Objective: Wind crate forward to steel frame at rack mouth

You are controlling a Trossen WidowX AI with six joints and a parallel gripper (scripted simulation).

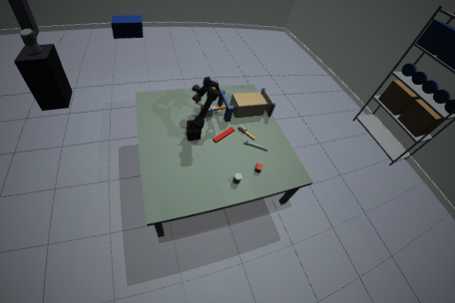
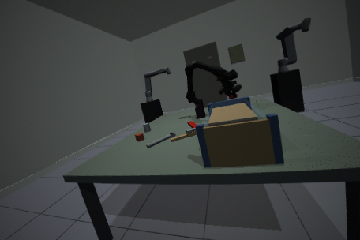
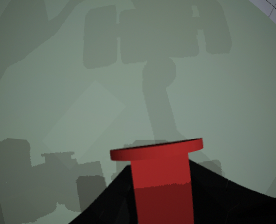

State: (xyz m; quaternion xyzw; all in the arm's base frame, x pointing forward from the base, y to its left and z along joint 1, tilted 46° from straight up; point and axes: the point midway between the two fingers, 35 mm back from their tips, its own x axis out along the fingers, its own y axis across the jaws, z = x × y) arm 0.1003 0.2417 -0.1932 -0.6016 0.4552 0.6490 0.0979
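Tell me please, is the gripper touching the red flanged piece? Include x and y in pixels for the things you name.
Touching: the wrist view shows the gripper's dark fingers pressed against both sides of the red flanged piece (image 3: 163,187).

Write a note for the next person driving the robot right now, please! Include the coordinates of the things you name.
End effector (image 1: 199,101) (image 2: 232,93) (image 3: 157,169): shut on a red flanged piece (image 2: 231,96) (image 3: 164,200), perhaps the winch handle's grip.
Crate (image 1: 250,99) (image 2: 233,114): in the blue-posted cubby, looks flat.
Winch: can't make it out clearly.
Done: red piece gripped. Can't tell if the key is seated or how far the crate is wound.
Left: check both, wind any remainder keeping the crate flat, let go, move away.
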